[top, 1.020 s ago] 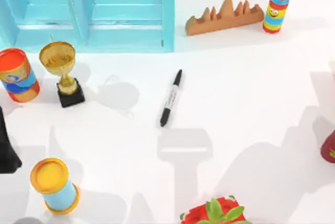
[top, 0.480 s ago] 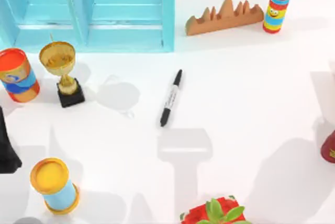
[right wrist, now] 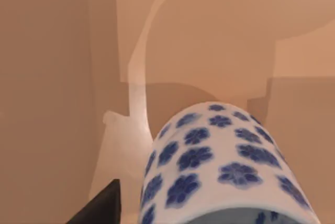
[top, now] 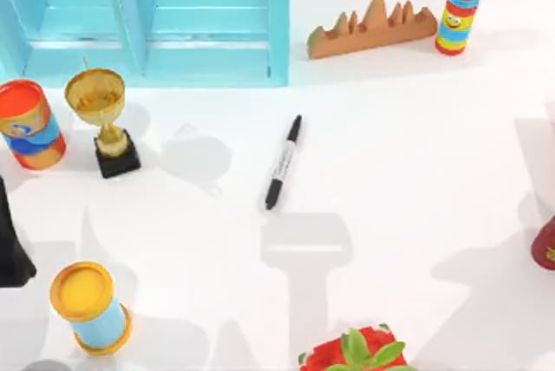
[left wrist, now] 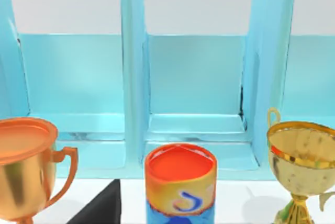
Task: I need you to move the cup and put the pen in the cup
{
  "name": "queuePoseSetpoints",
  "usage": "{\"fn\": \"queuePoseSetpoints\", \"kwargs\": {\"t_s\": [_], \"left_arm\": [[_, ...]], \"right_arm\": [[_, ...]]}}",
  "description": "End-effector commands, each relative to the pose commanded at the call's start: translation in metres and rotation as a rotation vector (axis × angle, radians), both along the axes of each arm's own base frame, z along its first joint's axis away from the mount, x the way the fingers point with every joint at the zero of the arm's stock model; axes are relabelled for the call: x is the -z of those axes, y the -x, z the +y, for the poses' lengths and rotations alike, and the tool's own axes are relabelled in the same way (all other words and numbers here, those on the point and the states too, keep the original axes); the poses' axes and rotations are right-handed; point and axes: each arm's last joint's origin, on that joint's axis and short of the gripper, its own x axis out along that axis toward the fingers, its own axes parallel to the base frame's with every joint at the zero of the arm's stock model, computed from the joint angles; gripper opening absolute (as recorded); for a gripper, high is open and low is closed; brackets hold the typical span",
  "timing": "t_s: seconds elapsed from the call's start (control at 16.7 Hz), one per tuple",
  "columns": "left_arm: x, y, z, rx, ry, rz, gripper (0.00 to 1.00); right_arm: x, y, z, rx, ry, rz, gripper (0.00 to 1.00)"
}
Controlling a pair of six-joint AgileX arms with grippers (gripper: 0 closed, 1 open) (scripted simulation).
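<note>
While the cup (right wrist: 225, 166) is sitting close under the right wrist camera, grip state unreadable, the pen (top: 284, 161) is lying mid-table. Risk: cup slipping if it's barely pinched.

Lots of clutter on this white bench (top: 416, 154). Along the back left there's a light blue shelf unit (top: 156, 20) with upright dividers. Right in front of it on the left: an orange-topped can (top: 29, 124) with a blue band, and a gold trophy (top: 104, 120) on a black base just beside it. Front left has a can with a yellow top (top: 89, 306). Back right there's a brown mountain-shaped wooden block (top: 371, 27) with a stripy smiley-face can (top: 457, 18) next to it. A red pot with a green plant (top: 360, 352) sits at the front edge, and something dark red (top: 546, 245) pokes in at the right edge.
</note>
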Motion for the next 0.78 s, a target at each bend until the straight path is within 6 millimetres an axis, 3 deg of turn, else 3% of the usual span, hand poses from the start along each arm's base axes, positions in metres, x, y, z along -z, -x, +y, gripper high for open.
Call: {"fn": "queuePoseSetpoints", "kwargs": {"t_s": [0.06,0.78], "left_arm": [[0.0000,0.0000,0.0000,0.000,0.000,0.000,1.00],[0.0000,0.0000,0.0000,0.000,0.000,0.000,1.00]], "right_arm": [[0.0000,0.0000,0.0000,0.000,0.000,0.000,1.00],[0.0000,0.0000,0.0000,0.000,0.000,0.000,0.10]]}}
